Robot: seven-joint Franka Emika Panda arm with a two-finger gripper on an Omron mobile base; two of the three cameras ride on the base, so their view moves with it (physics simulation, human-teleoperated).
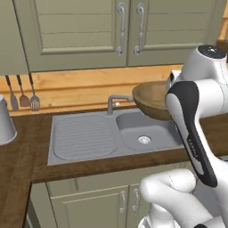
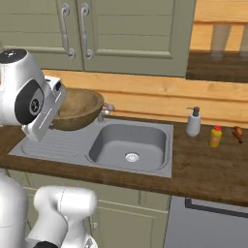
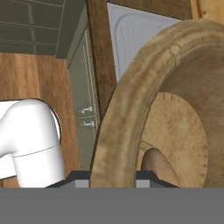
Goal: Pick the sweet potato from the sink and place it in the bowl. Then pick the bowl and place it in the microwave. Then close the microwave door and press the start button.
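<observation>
The bowl (image 1: 151,99) hangs in the air above the sink (image 1: 89,136), well forward of the faucet (image 1: 116,101), tilted a little. The gripper (image 3: 114,177) is clamped on its rim, one finger inside the wall and one outside. In the hand view, the sweet potato (image 3: 158,167) lies inside the bowl, low against its floor. On the bench (image 2: 208,167), right of the sink, stand a soap dispenser (image 2: 193,121) and a yellow bottle (image 2: 215,136).
</observation>
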